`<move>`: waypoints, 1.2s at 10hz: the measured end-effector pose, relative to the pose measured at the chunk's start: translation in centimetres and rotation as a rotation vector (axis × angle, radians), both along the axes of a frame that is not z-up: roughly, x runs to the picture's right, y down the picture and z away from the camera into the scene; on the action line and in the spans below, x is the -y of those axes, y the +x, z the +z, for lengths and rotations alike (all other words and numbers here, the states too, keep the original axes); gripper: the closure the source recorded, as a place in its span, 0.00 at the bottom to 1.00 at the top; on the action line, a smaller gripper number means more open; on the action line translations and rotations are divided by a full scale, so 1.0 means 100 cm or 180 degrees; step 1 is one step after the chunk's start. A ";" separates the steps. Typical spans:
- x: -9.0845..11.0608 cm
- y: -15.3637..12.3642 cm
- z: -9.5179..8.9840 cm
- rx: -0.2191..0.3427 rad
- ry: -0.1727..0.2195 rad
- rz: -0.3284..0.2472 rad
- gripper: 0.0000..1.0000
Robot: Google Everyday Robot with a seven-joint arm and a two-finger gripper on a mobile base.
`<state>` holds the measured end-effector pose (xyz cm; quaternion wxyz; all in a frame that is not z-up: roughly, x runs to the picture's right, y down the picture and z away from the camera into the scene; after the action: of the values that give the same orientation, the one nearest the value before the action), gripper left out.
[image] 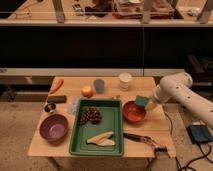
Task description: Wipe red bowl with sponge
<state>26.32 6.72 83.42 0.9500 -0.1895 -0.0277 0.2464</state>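
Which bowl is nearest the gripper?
The red bowl, right of the green tray; the gripper holds the sponge at its rim. Purple bowl sits far left.

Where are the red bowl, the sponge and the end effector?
red bowl (131, 115): camera view, its inner floor
sponge (141, 101): camera view, its teal top
end effector (149, 105): camera view, its tip beside sponge, above bowl's rim

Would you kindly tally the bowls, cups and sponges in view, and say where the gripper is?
Bowls: 2, red bowl, purple bowl
Cups: 2, blue cup, white cup
Sponges: 1, sponge, held by the gripper over the red bowl's right rim
Total: 5
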 end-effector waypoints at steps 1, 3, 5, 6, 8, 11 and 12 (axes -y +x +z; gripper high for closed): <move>0.002 -0.018 0.002 0.0077 0.0015 -0.0021 1.00; 0.001 -0.057 -0.003 0.0304 0.0027 -0.0131 1.00; -0.013 -0.079 -0.020 0.0522 0.0003 -0.0263 1.00; -0.020 -0.081 -0.027 0.0566 -0.0022 -0.0296 1.00; -0.032 -0.074 -0.036 0.0575 -0.0101 -0.0326 1.00; -0.044 -0.031 -0.039 0.0417 -0.0227 -0.0278 1.00; -0.042 -0.012 -0.036 0.0292 -0.0236 -0.0202 1.00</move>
<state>25.14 10.92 79.84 0.9475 -0.2364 -0.0561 0.2081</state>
